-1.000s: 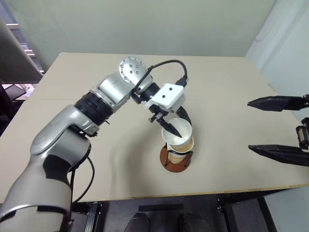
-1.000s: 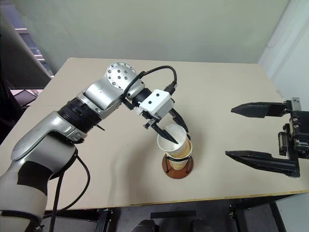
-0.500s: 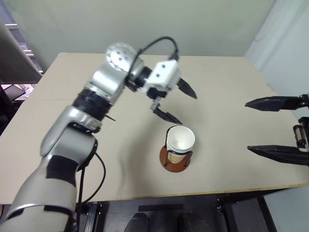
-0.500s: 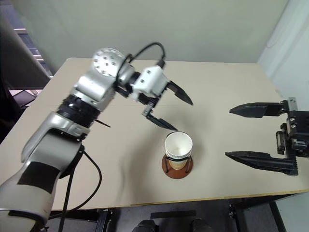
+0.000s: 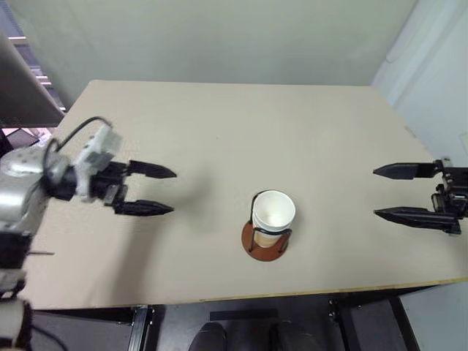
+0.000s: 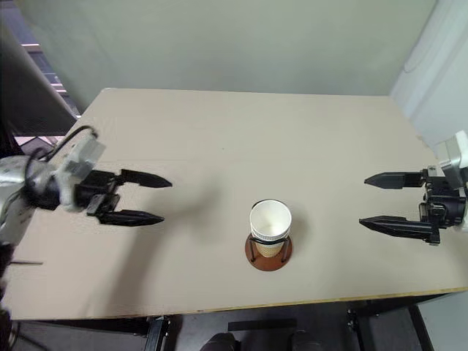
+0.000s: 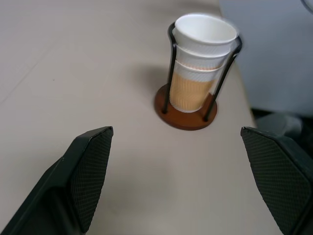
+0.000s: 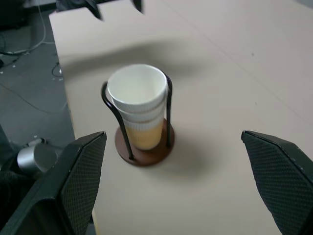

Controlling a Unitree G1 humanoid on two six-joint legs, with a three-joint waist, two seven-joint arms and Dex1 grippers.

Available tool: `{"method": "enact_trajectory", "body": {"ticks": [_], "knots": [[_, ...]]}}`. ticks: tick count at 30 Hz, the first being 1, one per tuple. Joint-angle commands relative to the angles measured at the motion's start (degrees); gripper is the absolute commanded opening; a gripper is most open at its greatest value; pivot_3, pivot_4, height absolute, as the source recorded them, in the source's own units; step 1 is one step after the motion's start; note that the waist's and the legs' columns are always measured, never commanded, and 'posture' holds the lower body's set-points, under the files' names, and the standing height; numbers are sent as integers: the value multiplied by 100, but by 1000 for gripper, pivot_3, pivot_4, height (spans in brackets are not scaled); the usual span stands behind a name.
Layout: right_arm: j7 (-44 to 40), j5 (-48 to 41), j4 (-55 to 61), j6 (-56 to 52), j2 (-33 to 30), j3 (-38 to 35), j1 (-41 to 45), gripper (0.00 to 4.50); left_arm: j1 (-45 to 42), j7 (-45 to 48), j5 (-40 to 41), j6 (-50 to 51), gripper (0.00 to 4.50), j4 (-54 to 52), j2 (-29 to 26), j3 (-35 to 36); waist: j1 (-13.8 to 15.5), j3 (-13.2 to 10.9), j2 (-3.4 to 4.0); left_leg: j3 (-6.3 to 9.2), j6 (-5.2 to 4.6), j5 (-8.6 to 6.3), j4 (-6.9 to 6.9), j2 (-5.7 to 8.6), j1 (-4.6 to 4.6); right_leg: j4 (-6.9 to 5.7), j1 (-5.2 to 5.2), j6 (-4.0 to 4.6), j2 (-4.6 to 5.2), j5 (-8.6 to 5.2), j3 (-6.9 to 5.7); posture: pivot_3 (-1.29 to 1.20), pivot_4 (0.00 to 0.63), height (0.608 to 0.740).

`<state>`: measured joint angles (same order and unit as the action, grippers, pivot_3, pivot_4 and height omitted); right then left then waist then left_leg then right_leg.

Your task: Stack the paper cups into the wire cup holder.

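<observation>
The paper cups are seen nested one inside another in the wire cup holder, which stands upright on the table, near the front edge and about in the middle between the two arms. Several stacked rims are visible in the left wrist view; the exact number of cups cannot be counted with certainty, but no loose cup is seen on the table. From this it is judged that the stacking is finished, or very close to finished, and that nothing more is left to be picked up.

The left gripper is held over the left side of the table with its fingers spread wide and nothing between them. The right gripper is held at the right side, also spread apart and empty. Both are well apart from the holder.

The table is a plain beige board, without marks. A pale wall is seen behind it, and dark floor below its front edge.
</observation>
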<state>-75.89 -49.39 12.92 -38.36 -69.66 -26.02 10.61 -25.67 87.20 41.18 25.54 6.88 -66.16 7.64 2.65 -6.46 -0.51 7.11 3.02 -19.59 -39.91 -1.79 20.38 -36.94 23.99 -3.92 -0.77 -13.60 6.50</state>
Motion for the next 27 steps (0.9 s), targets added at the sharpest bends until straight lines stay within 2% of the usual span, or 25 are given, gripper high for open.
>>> {"method": "enact_trajectory", "body": {"ticks": [1,7,13,27], "knots": [[-332,43,-281,203,1,-109,167,4500,599,-296,228,367,4475,-445,-124,997,0,0,1,1,0,0,-1,0,-3,-3,-4,3,0,-1,3,0,150,740],[-408,189,-410,249,221,543,748,4500,1166,-617,448,752,4475,-1073,52,1562,-34,1,0,-19,1,0,-1,6,-45,-25,-27,95,-14,-32,4,0,150,740],[-510,262,-547,187,224,740,1009,4500,1407,-730,478,919,4475,-1290,83,1838,-70,1,0,-21,8,-4,12,4,-44,-31,-17,76,-15,-21,2,0,150,740],[-594,417,-530,218,326,983,1327,4500,1482,-774,410,928,4475,-1344,108,1872,-78,1,0,-15,27,5,61,-3,-48,-31,-1,77,-12,-20,6,0,150,740]]}}
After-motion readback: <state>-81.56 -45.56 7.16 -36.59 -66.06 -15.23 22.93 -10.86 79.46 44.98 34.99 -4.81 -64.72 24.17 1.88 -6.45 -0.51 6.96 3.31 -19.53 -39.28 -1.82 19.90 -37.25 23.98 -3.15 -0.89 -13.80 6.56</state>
